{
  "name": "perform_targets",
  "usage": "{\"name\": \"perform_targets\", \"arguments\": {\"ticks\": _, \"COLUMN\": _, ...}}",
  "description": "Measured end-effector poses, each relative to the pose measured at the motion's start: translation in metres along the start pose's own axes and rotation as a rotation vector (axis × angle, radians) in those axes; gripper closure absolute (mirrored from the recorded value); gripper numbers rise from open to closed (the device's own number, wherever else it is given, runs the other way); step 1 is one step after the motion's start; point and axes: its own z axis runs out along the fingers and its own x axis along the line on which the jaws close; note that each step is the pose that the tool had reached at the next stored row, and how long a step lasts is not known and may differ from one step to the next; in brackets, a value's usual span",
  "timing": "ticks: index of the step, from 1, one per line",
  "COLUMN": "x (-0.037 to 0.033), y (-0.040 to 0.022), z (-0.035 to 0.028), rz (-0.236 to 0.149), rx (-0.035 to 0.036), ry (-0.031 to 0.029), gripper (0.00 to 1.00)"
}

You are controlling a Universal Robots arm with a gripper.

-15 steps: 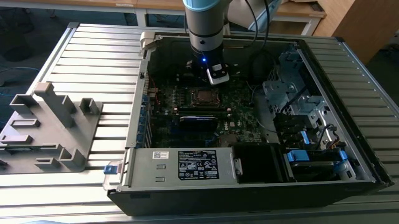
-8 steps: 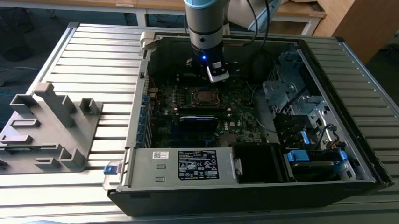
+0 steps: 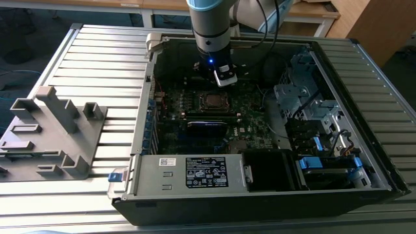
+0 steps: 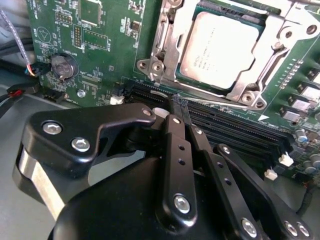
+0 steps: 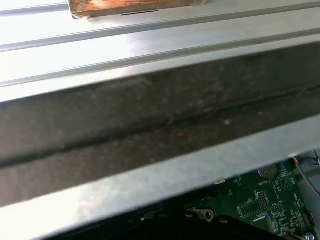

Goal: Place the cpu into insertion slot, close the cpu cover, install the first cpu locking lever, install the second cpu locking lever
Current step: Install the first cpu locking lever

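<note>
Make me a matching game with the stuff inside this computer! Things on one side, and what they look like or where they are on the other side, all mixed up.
Things:
1. the cpu
2. the cpu cover
3. the round battery
4. the gripper

Descriptions:
A. black, poised over the long dark slots
B. dull grey square top, sitting inside a silvery frame
C. shiny metal frame round the chip's edges
D. coin-shaped, on the green board

Right pairs: 1-B, 2-C, 3-D, 4-A.
</note>
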Motion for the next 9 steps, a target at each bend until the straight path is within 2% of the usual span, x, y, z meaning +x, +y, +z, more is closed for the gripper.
{"name": "perform_targets", "arguments": {"ticks": 3, "x": 0.0008, "y": -0.0002, "z": 0.0000, "rz": 0.000, "rx": -0.0043, "ry": -0.0013, "gripper": 0.89}}
{"name": "perform_targets", "arguments": {"ticks": 9, "x": 0.0025, "y": -0.0007, "z": 0.0000, "rz": 0.000, "rx": -0.0049, "ry": -0.0025, "gripper": 0.89}}
